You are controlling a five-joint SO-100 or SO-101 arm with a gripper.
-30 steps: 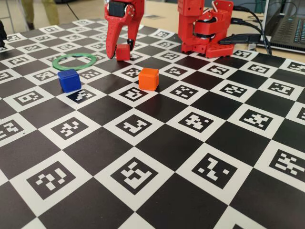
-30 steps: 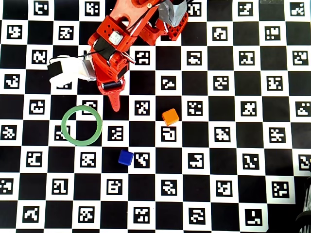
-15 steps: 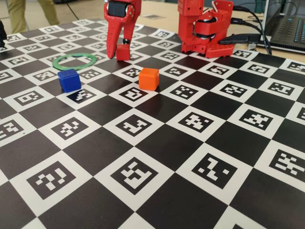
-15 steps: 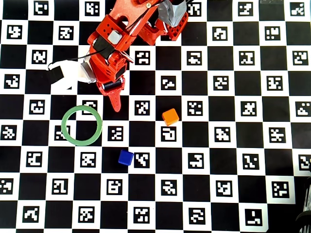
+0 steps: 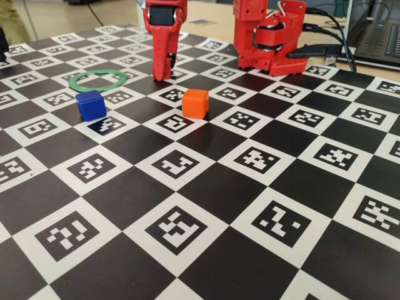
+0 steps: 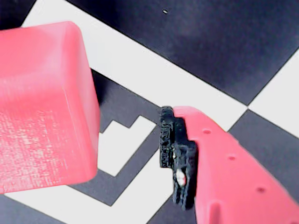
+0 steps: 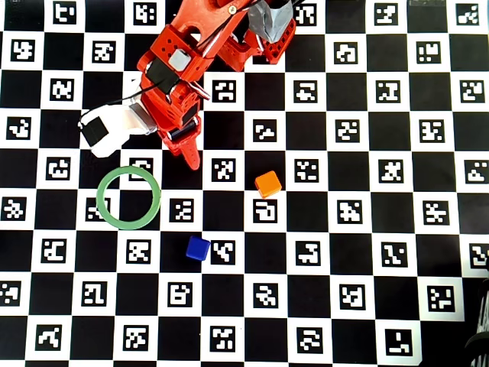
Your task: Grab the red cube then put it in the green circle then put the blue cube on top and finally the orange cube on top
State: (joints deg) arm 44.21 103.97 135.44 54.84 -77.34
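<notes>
**Red cube beside the finger, ring empty**

Nearest your wrist camera is the red cube [image 6: 44, 107], filling the left of that view on a white-and-black marker square. Just to its right you see one red finger with a black pad [image 6: 177, 156]; a strip of board shows between pad and cube, so they are apart. You see only that one finger there, so you cannot tell from the wrist view how far the jaws are spread, and the other views do not settle it either.

Closest to you in the fixed view is the checkered marker board [image 5: 206, 250]. Farther in sits the blue cube [image 5: 91, 105] on the left and the orange cube [image 5: 195, 103] to its right, well apart. Behind the blue cube lies the green circle [image 5: 97, 80], flat, with nothing inside it. The gripper [image 5: 164, 72] points down at the board just right of the ring. You do not see the red cube in that view.

From overhead, the gripper [image 7: 189, 157] tip is just above and right of the green circle [image 7: 101, 200], the blue cube [image 7: 198, 248] below it, the orange cube [image 7: 268, 183] to the right.
</notes>
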